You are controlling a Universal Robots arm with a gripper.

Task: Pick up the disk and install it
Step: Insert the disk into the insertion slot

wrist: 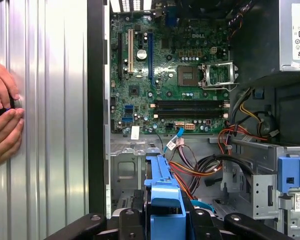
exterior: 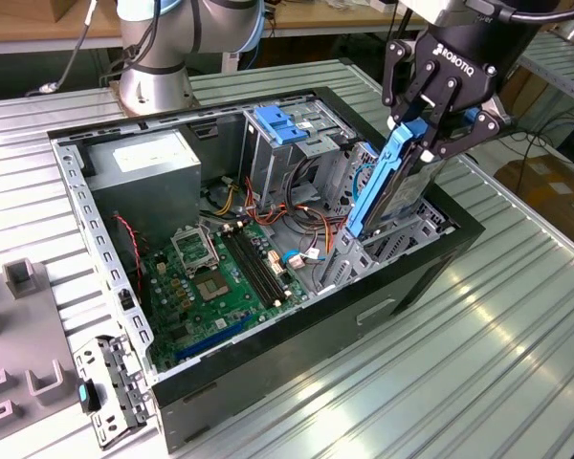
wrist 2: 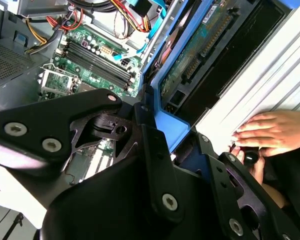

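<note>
**Disk held on end above the drive cage**

The black claw (exterior: 429,129) is clamped on the upper end of the flat silver metal disk with blue plastic side rails (exterior: 387,191). One finger presses on each side of the blue frame.

The disk hangs tilted, nearly on end, inside the open black computer case (exterior: 268,382). It is at the corner of the case farthest from the grey power supply box (exterior: 143,167). Its lower end is at the mouth of the grey metal drive cage (exterior: 411,234) in that corner; I cannot tell if it touches the cage.

I judge the disk stiff and rather heavy for its size. The metal faces look smooth and may slip, and the mechanism inside is probably sensitive to a knock. The blue rails are the better place to hold, because plastic gives some grip, but they may bend a little under pressure.

In the exterior view the disk shows its edge, one long blue rail with the grey body behind. In the second wrist view one face carries a green circuit board, which should not be pressed.

A person's hands (wrist: 2,120) rest on the ribbed silver counter (exterior: 478,363) beside the case.
</note>
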